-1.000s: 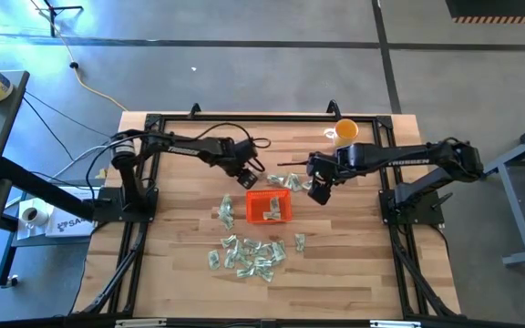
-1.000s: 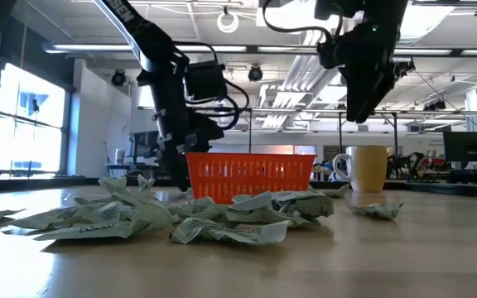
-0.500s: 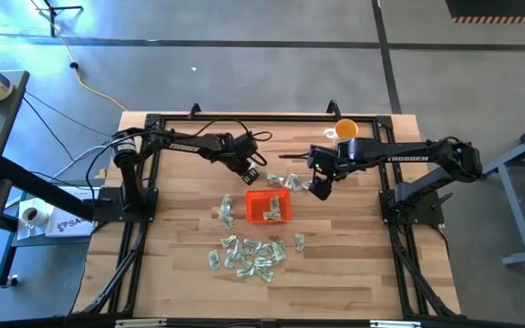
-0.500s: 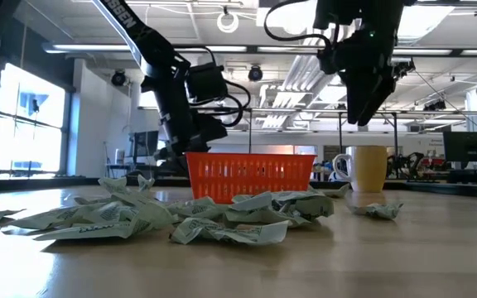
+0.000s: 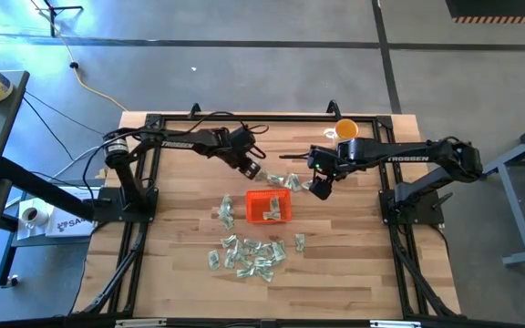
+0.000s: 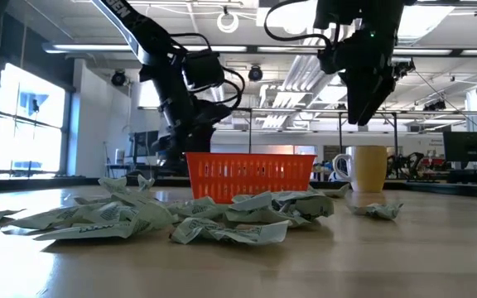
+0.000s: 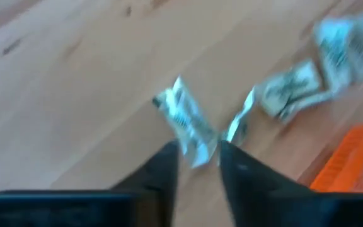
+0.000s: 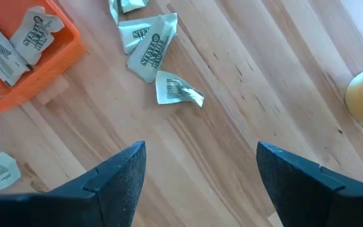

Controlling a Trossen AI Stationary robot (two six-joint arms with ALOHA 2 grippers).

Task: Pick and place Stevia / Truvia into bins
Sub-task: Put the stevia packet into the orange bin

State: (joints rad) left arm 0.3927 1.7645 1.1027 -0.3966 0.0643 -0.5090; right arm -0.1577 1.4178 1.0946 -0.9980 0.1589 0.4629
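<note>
Green and white Stevia packets lie in a heap (image 5: pixel 249 255) near the table's near edge, and a few more (image 5: pixel 281 179) lie just beyond the orange tray (image 5: pixel 255 219). The tray holds some packets (image 8: pixel 17 41). My left gripper (image 5: pixel 253 170) hangs off the tray's far left corner, partly open above one loose packet (image 7: pixel 188 123). My right gripper (image 5: pixel 319 189) hovers open to the right of the tray, above bare wood, with loose packets (image 8: pixel 147 44) ahead of it. My left gripper holds nothing between its two fingers (image 7: pixel 169 161). The loose packet lies just past the fingertips. It lies on the wood, and the fingers come at it slanting down from above.
An orange-yellow cup (image 5: pixel 345 131) stands near the table's far edge, behind the right arm. A single packet (image 5: pixel 299 242) lies right of the heap. Black frame rails (image 5: pixel 244 117) run along the table's edges. Bare wood shows on the table's left and right parts.
My left gripper has risen from the table beside the tray's far left corner and drawn back toward the far edge, with nothing in it. My right gripper has stayed nearly still.
</note>
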